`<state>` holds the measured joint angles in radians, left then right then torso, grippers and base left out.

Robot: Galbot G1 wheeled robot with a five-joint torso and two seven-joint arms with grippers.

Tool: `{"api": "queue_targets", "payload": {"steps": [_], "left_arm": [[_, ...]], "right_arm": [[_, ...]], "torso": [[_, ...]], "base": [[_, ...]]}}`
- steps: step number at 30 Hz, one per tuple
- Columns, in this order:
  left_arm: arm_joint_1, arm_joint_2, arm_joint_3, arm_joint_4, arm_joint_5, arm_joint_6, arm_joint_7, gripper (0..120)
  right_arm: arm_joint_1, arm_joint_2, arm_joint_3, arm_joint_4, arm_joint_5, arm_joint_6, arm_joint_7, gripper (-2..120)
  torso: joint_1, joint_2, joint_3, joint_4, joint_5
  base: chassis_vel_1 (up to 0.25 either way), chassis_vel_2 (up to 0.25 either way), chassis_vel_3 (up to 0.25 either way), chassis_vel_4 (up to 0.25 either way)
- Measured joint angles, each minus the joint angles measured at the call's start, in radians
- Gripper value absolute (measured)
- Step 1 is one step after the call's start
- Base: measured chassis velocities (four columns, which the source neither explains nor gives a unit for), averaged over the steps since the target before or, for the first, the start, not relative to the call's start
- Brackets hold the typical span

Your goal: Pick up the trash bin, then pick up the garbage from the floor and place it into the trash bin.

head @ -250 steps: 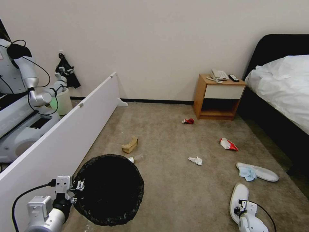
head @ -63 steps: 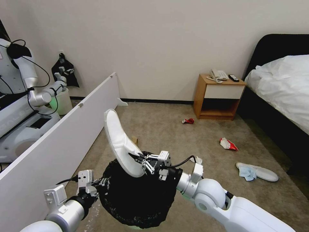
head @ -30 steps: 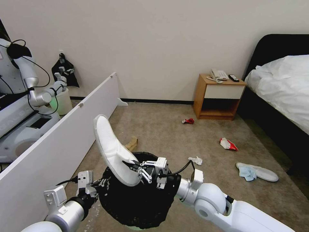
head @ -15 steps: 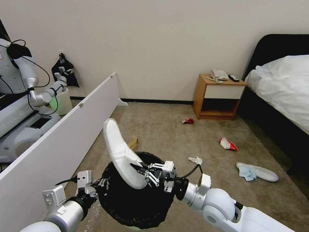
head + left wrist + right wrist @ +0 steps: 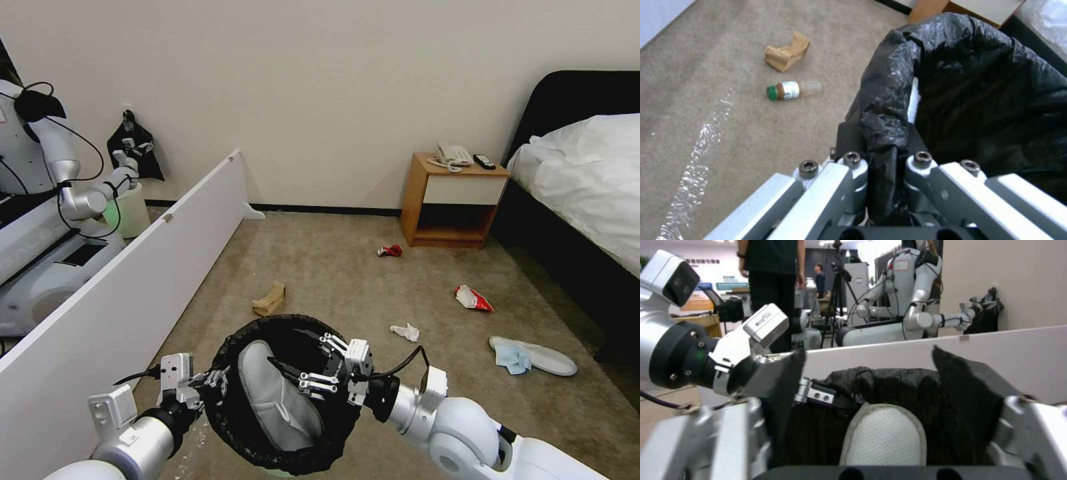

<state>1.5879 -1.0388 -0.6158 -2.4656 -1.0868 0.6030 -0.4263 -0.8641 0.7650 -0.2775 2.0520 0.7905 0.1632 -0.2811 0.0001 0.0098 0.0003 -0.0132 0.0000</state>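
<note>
The trash bin, lined with a black bag, hangs low in the head view with my left gripper shut on its rim; the left wrist view shows the fingers clamped on the bag's folded edge. A white slipper lies inside the bin, sole down. My right gripper hovers open over the bin's mouth, just above the slipper. On the floor lie a brown paper bag, a red can, a snack packet, a tissue and a second slipper with a blue cloth on it. A green-capped bottle lies near the paper bag.
A long white board walls off the left side; behind it stands another robot beside a pale bin. A wooden nightstand stands against the far wall and a bed fills the right side.
Half a second ago my right gripper held the white slipper upright over the bin. It has since opened and the slipper has dropped into the bin.
</note>
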Motion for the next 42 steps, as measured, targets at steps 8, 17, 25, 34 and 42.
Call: {"api": "queue_targets", "payload": {"steps": [8,17,25,34,42], "left_arm": [[0.016,-0.001,-0.004,-0.009,0.004,0.001,0.0,4],[0.018,-0.003,0.004,-0.01,0.008,0.001,0.001,4],[0.01,0.004,0.003,-0.008,0.005,0.002,0.004,4],[-0.007,0.017,0.005,-0.002,-0.007,0.003,0.009,4],[-0.014,0.01,0.017,0.007,-0.001,0.003,0.016,4]], "right_arm": [[-0.015,-0.023,0.032,0.022,0.0,0.007,0.006,99],[-0.152,-0.075,0.302,0.078,0.03,0.013,0.08,100],[-0.367,-0.1,0.633,0.132,0.027,-0.031,0.175,100],[-0.685,0.009,0.969,0.18,-0.111,-0.116,0.344,100],[-0.858,0.114,1.129,0.193,-0.224,-0.125,0.405,100]], "torso": [[0.0,0.0,0.0,0.0,0.0001],[0.0,0.0,0.0,0.0,0.0001],[0.0,0.0,0.0,-0.0001,0.0],[0.0,0.0,0.0,0.0,0.0],[0.0,0.0,0.0,-0.0002,0.0]], "base": [[0.0,0.0,0.0,0.0],[0.0,0.0,0.0,0.0],[0.0,0.0,0.0,0.0],[0.0,0.0,0.0,0.0],[0.0,0.0,0.0,0.0]]}}
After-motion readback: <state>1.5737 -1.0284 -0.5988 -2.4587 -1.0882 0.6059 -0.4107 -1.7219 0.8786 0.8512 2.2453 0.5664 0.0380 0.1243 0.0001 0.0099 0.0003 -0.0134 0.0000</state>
